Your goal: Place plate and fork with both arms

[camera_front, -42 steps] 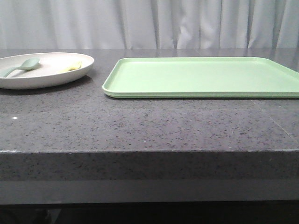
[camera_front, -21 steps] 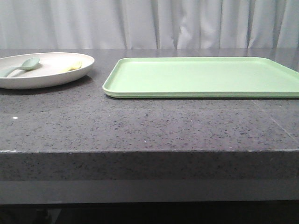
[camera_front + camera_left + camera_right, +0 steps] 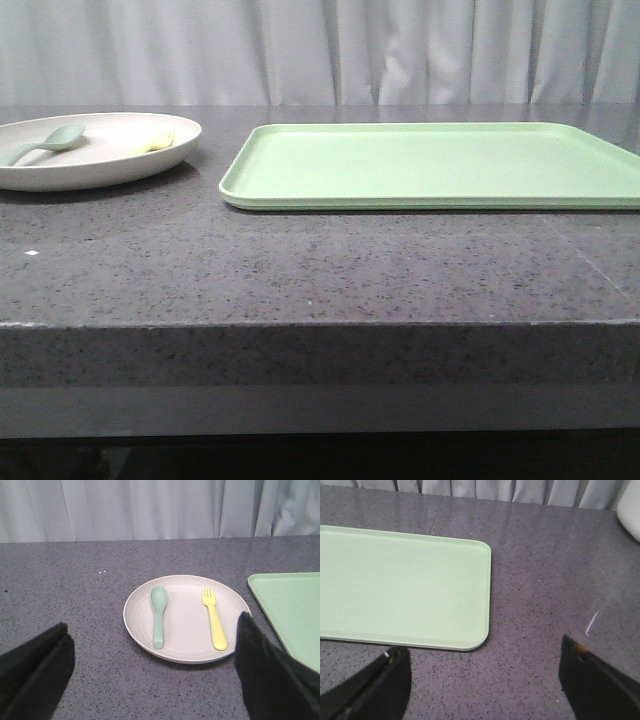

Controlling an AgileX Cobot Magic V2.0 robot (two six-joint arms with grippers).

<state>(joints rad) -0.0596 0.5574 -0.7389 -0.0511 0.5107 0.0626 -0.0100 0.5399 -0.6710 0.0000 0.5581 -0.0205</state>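
Both claws are hanging wide open and holding nothing: the left gripper [image 3: 152, 680] over one round, matte cream plate [image 3: 187, 647], the right gripper [image 3: 485, 685] beside one flat green tray [image 3: 395, 585]. One yellow plastic fork [image 3: 214, 620] is lying at the plate's 3 o'clock, one teal spoon [image 3: 158, 615] at 9, on the speckled grey stone table [image 3: 320, 270].

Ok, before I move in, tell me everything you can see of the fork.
The fork is small, pale yellow and looks like matte plastic, with short tines and a handle that widens to a rounded end. It lies flat inside the cream plate, on the side nearer the green tray, roughly parallel to the teal spoon and apart from it, tines pointing toward the curtain. Only the plate touches it; neither pincer is on it. In the front view only a sliver shows.
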